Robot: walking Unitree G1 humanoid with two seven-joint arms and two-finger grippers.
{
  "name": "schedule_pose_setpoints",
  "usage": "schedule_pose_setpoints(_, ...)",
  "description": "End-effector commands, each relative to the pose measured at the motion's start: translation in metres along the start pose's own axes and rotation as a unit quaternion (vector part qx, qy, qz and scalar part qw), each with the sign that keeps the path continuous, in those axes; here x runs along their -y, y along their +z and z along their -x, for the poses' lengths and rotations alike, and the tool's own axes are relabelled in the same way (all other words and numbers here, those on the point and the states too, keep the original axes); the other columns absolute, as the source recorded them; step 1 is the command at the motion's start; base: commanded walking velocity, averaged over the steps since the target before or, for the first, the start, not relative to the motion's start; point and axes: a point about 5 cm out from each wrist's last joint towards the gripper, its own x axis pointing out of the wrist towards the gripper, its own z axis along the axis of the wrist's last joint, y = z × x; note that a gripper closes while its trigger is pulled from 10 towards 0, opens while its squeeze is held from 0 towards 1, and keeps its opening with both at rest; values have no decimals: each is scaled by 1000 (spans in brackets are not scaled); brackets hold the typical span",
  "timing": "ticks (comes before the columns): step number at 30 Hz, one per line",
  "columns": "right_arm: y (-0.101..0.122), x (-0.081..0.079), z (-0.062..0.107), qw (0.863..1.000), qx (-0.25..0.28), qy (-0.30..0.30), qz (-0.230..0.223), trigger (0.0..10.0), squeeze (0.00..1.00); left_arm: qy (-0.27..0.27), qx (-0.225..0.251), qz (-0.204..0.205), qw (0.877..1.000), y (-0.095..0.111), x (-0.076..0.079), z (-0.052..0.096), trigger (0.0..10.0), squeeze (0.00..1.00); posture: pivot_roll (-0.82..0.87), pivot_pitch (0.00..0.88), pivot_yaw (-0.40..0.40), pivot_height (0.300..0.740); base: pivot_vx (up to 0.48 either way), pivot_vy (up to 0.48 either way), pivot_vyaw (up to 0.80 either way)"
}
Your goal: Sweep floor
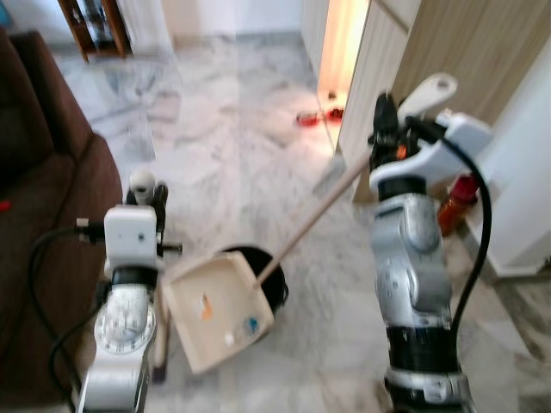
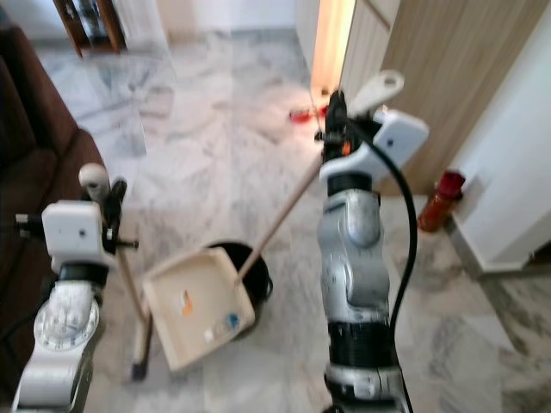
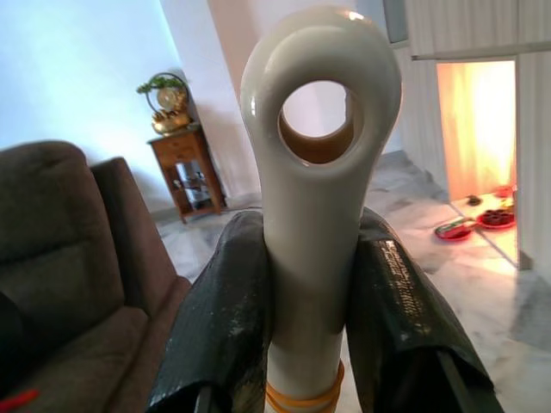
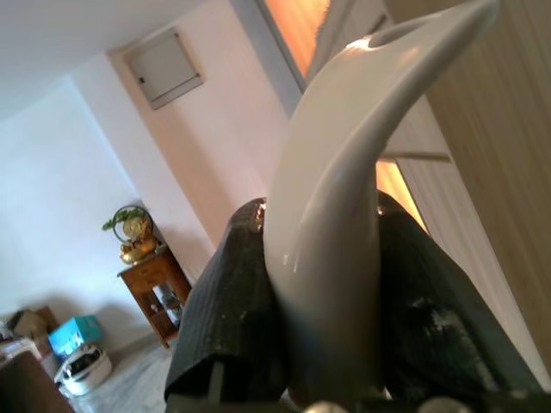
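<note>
Main risk, as I judge it: the dustpan (image 1: 217,308) sits tilted over a black bin (image 1: 274,284) on the marble floor (image 1: 224,163), with a few scraps, one orange and one blue, lying in its tray; if my right wrist rolls or the long wooden handle (image 1: 306,225) swings, the scraps could slide past the bin's rim and back onto the floor. Second risk: a red bottle (image 1: 455,203) stands near the wall beside my right arm, and an elbow swing could knock it. My right gripper (image 4: 323,301) is raised high, fingers clamped on the pale hooked end of the dustpan handle. My left gripper (image 3: 314,310) is held high too, a little lower, by the brown sofa (image 1: 43,172), closed around the looped top of the broom handle (image 3: 318,172), broom upright, its foot on the floor beside the dustpan.
</note>
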Motion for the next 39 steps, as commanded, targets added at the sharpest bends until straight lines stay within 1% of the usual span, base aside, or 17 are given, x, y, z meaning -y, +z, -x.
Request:
schedule_pose_setpoints(1,35,-9,-6,996,85,11,-33,10000,0,0,34,-2,999,13,2,-2,10000,0,44,101,43,740,371,0,0)
schedule_pose_setpoints(2,35,-9,-6,996,87,12,-33,10000,0,-1,35,-2,999,13,2,-2,10000,0,44,101,43,740,371,0,0)
schedule_pose_setpoints(4,45,-12,-10,994,102,15,-39,10000,0,-1,36,0,999,13,2,-2,10000,0,42,102,43,740,377,0,0)
schedule_pose_setpoints(5,45,-12,-10,994,102,15,-39,10000,0,-1,36,0,999,13,2,-2,10000,0,42,102,43,740,379,0,0)
schedule_pose_setpoints(6,54,-15,-13,992,114,18,-43,10000,0,-1,38,3,999,14,2,-2,10000,0,42,102,43,740,375,0,0)
schedule_pose_setpoints(7,56,-15,-13,992,117,19,-44,10000,0,-2,39,4,999,15,2,-2,10000,0,42,102,43,740,375,0,0)
schedule_pose_setpoints(15,69,-17,-19,988,142,25,-50,10000,0,-15,46,16,999,17,7,-1,10000,0,42,102,43,740,0,0,0)
schedule_pose_setpoints(31,59,-19,-15,991,119,28,-51,10000,0,-19,40,20,999,15,8,0,10000,0,40,103,38,740,0,0,0)
schedule_pose_setpoints(39,55,-28,-11,992,113,49,-38,10000,0,-20,36,22,999,14,9,1,10000,0,42,108,36,740,0,0,0)
